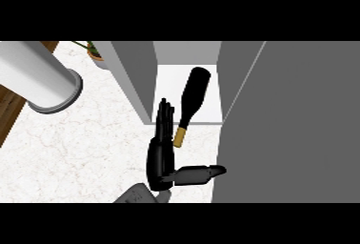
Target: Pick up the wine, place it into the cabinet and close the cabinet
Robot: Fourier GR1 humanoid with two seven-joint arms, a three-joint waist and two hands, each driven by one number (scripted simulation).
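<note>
The wine bottle (195, 93) lies on its side on the white shelf of the cabinet (211, 107). Its dark body is inside, and its tan-capped neck (180, 137) sticks out over the counter. My left hand (160, 159) is just left of the neck, open. Its straight fingers (166, 116) point into the cabinet alongside the bottle and its thumb (202, 172) sticks out to the right below the neck. I cannot tell whether the fingers touch the glass. The right hand shows nowhere.
The cabinet's open grey door (288, 124) fills the right side. A grey cabinet wall (137, 76) stands left of the shelf. A large pale cylinder (38, 76) hangs over the marble counter (84, 152) at upper left, near a potted plant (94, 51).
</note>
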